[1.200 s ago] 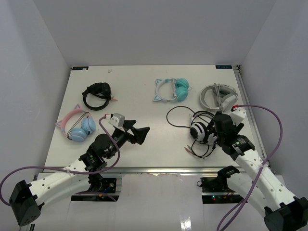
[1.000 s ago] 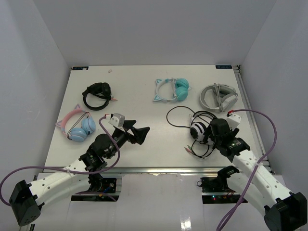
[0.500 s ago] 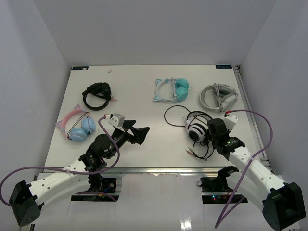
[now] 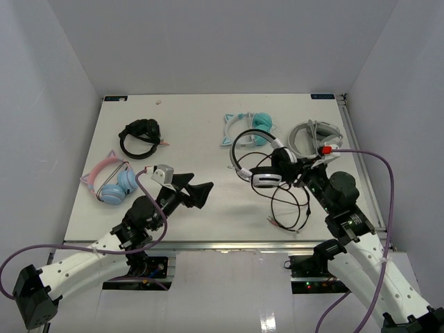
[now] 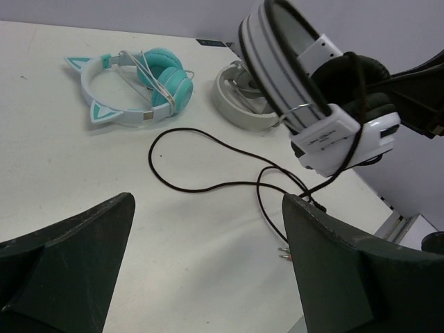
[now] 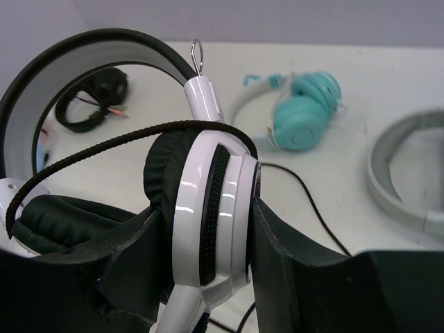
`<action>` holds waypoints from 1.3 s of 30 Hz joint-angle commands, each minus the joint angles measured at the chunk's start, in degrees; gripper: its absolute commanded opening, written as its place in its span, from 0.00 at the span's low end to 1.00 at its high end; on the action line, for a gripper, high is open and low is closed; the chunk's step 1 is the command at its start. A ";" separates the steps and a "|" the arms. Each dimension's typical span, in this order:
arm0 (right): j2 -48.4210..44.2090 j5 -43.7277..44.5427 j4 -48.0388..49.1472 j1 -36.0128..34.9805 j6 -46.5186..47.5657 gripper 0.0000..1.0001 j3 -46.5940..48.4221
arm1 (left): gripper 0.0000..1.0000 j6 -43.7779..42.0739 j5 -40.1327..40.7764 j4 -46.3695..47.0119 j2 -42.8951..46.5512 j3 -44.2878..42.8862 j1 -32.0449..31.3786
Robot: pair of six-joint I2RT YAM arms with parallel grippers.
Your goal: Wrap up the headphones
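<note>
Gripping an ear cup [image 6: 208,201], the right claw [image 6: 211,267] is holding the headphones [image 4: 267,170] above the surface's [image 4: 201,142] right side. Their cable [image 4: 288,208] is dangling unwound, so I judge wrapping is not yet begun, and the left claw [image 5: 208,260] is hovering wide open, empty. Five headsets are showing: these, a teal pair [image 4: 250,130], a grey pair [image 4: 313,139], a black pair [image 4: 141,137] and a pink-and-blue pair [image 4: 111,182].

Left arm [image 4: 83,254] raised, jaws spread wide; right arm [image 4: 362,241] stretched forward, jaws clamping headphones [image 4: 266,180].
</note>
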State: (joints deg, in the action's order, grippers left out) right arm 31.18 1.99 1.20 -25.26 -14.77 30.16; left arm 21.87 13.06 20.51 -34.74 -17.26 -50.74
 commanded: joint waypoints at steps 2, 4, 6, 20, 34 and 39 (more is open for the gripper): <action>-4.15 -10.24 17.30 -0.06 5.79 0.08 -0.73 | 0.98 5.06 -3.51 -1.22 3.44 -2.80 -0.06; -4.93 -10.13 19.44 -0.06 6.36 0.08 -1.86 | 0.98 6.63 -5.91 -2.31 3.45 -4.35 -0.06; -5.38 -10.35 20.25 -0.06 6.76 0.08 -2.81 | 0.98 7.59 -8.17 -2.77 3.40 -5.75 -0.08; -3.03 -16.76 22.93 -0.12 8.29 0.08 -6.16 | 0.82 8.54 -19.22 -16.63 -15.70 -29.14 -0.06; 0.03 -16.04 19.37 -0.76 9.53 0.08 -3.45 | 0.70 1.92 2.74 -39.98 -31.30 -45.71 -0.15; 0.71 -16.06 19.61 -0.84 9.50 0.08 -3.79 | 0.73 0.72 1.01 -42.51 -31.79 -46.36 -0.15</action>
State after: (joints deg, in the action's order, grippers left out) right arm 32.71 -13.73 13.06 -26.04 -4.30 23.11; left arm 25.33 9.57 -16.18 -67.00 -61.55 -51.59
